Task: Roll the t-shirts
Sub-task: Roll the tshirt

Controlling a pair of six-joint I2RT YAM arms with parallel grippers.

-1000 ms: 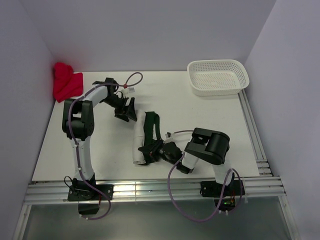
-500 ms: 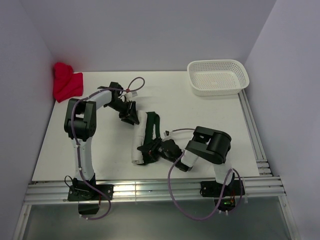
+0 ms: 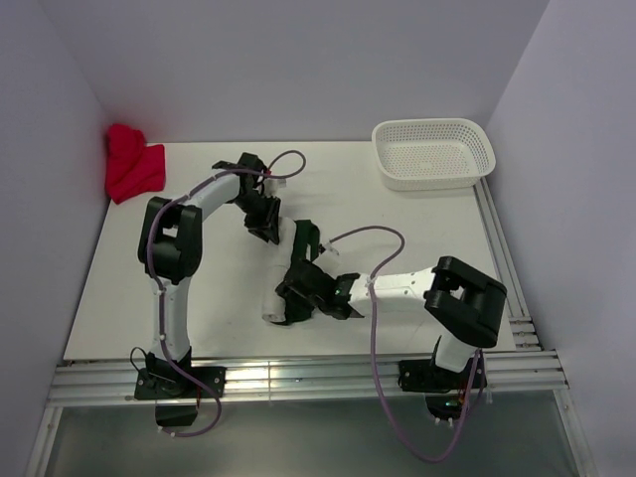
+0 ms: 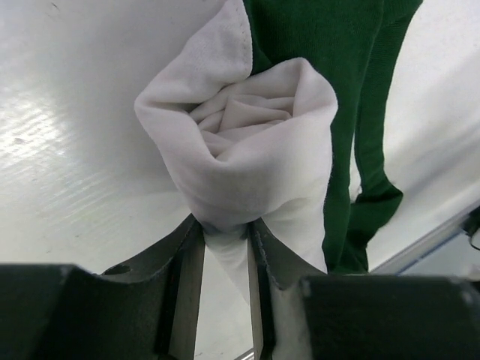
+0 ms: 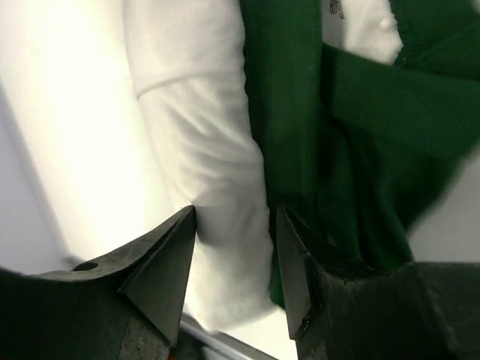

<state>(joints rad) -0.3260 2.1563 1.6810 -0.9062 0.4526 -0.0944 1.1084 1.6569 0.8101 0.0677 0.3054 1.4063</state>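
At table centre both claws, newly advanced, pinch the white t-shirt.

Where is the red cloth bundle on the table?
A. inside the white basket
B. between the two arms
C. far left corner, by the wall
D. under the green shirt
C: the red cloth bundle sits in the far left corner against the wall, well away from the white basket.

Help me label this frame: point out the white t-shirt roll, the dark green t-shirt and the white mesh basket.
white t-shirt roll (image 4: 247, 150): left wrist view, spiral end of the roll.
dark green t-shirt (image 4: 352, 97): left wrist view, flat cloth beside the roll.
white mesh basket (image 3: 386, 171): top external view, near-left rim.
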